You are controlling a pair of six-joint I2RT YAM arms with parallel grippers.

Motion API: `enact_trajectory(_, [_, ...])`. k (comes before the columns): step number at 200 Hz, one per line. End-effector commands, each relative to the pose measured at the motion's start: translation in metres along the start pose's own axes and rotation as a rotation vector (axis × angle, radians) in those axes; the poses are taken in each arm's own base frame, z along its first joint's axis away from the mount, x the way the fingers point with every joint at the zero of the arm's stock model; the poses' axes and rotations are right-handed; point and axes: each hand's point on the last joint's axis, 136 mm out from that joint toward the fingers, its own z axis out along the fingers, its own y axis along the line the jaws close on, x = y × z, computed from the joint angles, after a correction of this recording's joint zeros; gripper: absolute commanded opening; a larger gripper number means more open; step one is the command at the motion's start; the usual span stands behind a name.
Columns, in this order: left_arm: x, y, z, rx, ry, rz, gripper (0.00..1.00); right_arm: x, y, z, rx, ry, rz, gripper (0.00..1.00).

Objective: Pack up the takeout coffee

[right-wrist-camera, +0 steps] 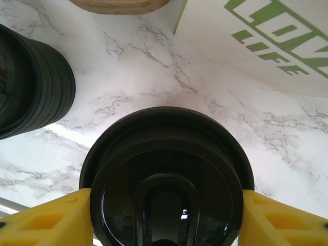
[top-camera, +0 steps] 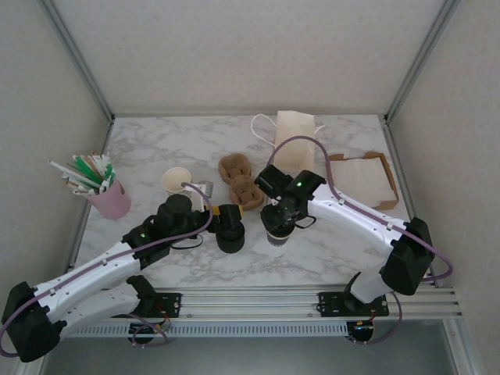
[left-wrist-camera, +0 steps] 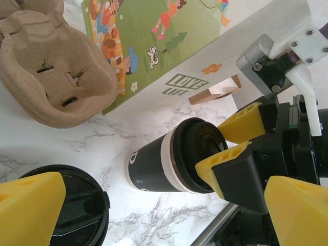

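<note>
A: Clamping the takeout coffee [left-wrist-camera: 154, 166] by its black lid with the right gripper [top-camera: 283, 221], pinching it from both sides
B: Standing where?
A: Sitting upright on the marble table [top-camera: 156, 148], just beside the stack of black lids [right-wrist-camera: 31, 87], near the pulp carrier [left-wrist-camera: 51, 77]
B: And the left gripper [top-camera: 229, 221]?
A: Hanging wide open by that stack, gripping nothing

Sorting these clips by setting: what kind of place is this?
Probably a mock café takeout counter in a test booth: a pink cup of straws, a cardboard cup carrier and a lidded takeout coffee sit on a marble-look table, enclosed by plain white panels.
</note>
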Motion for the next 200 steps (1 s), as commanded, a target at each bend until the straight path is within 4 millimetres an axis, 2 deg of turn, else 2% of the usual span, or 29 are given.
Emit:
enact_trajectory(1, [-0.004, -0.008, 0.001, 0.036, -0.017, -0.002, 1.0, 0.01, -0.006, -0.005, 0.027, 0.007, 0.005, 0.62])
enact_trajectory(98, [-0.004, -0.01, 0.001, 0.044, -0.015, -0.012, 1.0, 0.015, -0.004, 0.007, 0.019, 0.017, 0.009, 0.63])
enact_trajectory(176, [-0.004, -0.01, 0.001, 0.045, -0.014, -0.02, 1.0, 0.007, -0.002, -0.005, -0.01, -0.048, 0.012, 0.63])
enact_trajectory(200, [-0.004, -0.01, 0.002, 0.046, -0.013, -0.022, 1.0, 0.008, -0.002, -0.002, -0.007, -0.043, 0.008, 0.63])
